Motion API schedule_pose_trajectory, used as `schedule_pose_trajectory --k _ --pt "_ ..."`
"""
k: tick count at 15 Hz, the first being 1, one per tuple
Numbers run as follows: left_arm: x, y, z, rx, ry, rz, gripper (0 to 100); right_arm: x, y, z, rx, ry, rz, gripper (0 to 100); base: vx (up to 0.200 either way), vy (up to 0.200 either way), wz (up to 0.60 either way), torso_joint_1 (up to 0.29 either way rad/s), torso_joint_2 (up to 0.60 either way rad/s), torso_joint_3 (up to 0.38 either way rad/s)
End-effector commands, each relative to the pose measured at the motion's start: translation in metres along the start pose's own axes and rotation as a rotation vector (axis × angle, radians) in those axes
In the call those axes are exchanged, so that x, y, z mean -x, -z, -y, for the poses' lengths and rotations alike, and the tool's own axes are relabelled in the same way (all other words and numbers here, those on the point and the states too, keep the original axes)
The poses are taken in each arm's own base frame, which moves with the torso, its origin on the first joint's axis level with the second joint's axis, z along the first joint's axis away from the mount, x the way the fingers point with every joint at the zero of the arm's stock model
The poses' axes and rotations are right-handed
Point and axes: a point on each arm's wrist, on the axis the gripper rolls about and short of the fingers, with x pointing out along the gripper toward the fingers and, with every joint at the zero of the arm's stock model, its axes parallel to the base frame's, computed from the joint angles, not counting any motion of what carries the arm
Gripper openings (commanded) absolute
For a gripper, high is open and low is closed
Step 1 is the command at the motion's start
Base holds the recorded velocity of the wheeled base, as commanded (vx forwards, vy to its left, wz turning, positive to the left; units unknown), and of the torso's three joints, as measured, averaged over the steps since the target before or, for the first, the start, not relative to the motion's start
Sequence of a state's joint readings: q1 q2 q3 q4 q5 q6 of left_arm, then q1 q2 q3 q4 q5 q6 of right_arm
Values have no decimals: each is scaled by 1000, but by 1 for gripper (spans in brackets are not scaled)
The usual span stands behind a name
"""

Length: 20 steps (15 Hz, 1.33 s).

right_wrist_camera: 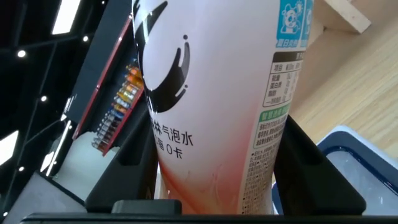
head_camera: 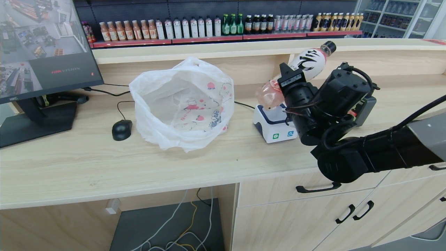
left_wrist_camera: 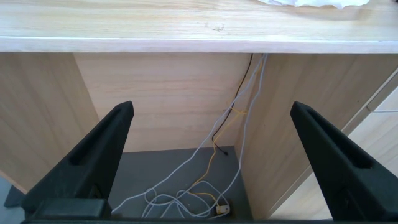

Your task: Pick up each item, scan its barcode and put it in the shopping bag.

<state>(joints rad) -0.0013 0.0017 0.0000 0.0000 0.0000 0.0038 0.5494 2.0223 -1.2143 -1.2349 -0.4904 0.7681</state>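
My right gripper (head_camera: 284, 82) is shut on a pink-and-white drink bottle (head_camera: 303, 66) with a black cap, holding it tilted just above the white barcode scanner (head_camera: 275, 123) on the counter. Up close in the right wrist view, the bottle (right_wrist_camera: 217, 106) sits between both black fingers (right_wrist_camera: 311, 168), label side showing, with the scanner (right_wrist_camera: 357, 165) below. The white plastic shopping bag (head_camera: 183, 104) stands open on the counter to the left of the scanner. My left gripper (left_wrist_camera: 211, 155) hangs open at the counter's front edge, facing the cables under the desk.
A black mouse (head_camera: 122, 129) lies left of the bag, and a monitor (head_camera: 41, 45) stands at the far left. A raised wooden ledge (head_camera: 244, 47) runs behind the counter. Drawers with black handles (head_camera: 318, 189) lie below on the right.
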Motion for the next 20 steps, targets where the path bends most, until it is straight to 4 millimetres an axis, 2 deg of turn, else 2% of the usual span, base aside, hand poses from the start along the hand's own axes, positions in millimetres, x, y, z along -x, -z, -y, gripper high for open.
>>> schedule_pose_trajectory --k 1,2,9,10,12,14,17,20 --pt "0 0 0 -1 0 0 100 8 -7 -21 3 -50 -2 0 0 0 0 0 0 0" --pt "0 0 0 -1 0 0 100 13 -7 -31 26 -73 -12 0 0 0 0 0 0 0" --pt "0 0 0 -4 0 0 100 28 -8 -57 361 -223 -25 0 0 0 0 0 0 0" --pt "0 0 0 -2 0 0 100 30 -6 -56 466 -269 -8 0 0 0 0 0 0 0" --pt "0 0 0 -1 -1 0 100 31 -3 -53 563 -365 15 0 0 0 0 0 0 0" --pt "0 0 0 -1 0 0 100 25 -14 -46 688 -375 105 0 0 0 0 0 0 0" --pt "0 0 0 -2 0 0 100 29 -10 -43 741 -402 98 0 0 0 0 0 0 0" --pt "0 0 0 -1 0 0 100 32 -9 -37 760 -426 105 0 0 200 0 -1 4 1"
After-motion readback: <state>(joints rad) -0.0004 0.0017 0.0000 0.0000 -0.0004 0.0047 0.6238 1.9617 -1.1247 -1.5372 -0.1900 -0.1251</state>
